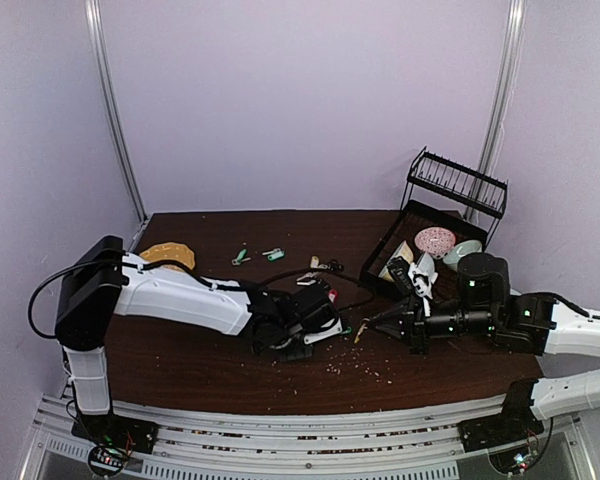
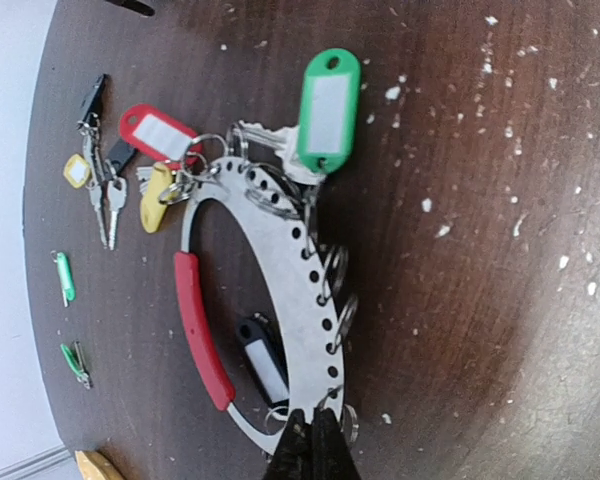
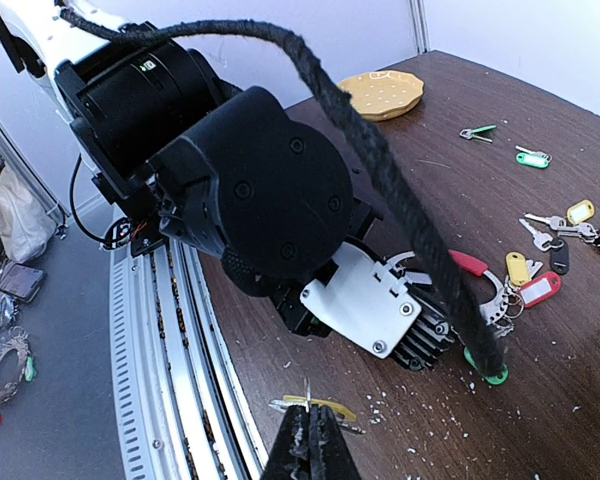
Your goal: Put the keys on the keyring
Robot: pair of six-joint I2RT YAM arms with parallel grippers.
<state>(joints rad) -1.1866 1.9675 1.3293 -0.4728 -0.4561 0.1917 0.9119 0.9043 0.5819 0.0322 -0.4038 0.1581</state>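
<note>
Flat on the dark, crumb-flecked wooden table (image 2: 500,300): crescent keyring (image 2: 310,290) of perforated silver sheet metal with a glossy red plastic arc, strung with silver keys (image 2: 262,135) on green, red and yellow tags. Against the band's lower end: left gripper (image 2: 305,450), fully closed. Near the table's front edge: right gripper (image 3: 308,445), pinched shut on a thin yellow-tagged key (image 3: 315,405).

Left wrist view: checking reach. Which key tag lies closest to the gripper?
The black tag, inside the keyring loop beside the left gripper; the green tag, red tag and yellow tag lie at the loop's far end.
</note>
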